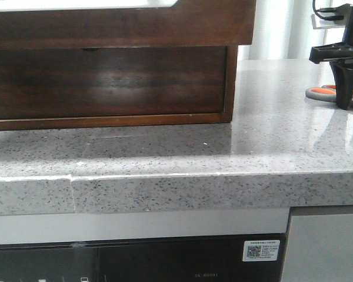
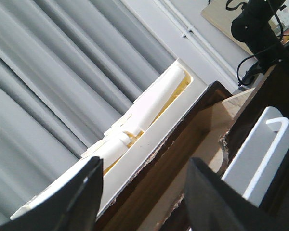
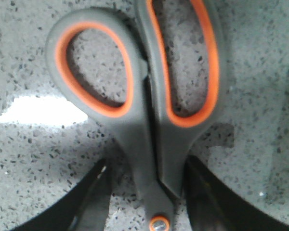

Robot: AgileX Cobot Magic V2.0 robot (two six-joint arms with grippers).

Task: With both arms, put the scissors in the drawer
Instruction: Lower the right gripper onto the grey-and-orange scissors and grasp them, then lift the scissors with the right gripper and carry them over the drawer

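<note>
Lying flat on speckled countertop (image 3: pixel 33 159), grey scissors (image 3: pixel 144 144) with orange-lined loops, right claw (image 3: pixel 144 202) apparently open astride them

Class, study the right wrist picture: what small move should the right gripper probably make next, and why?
Probably close. The right gripper is down at the countertop with one finger on each side of the scissors near the pivot, gaps still showing. The scissors lie flat, not yet lifted.
</note>
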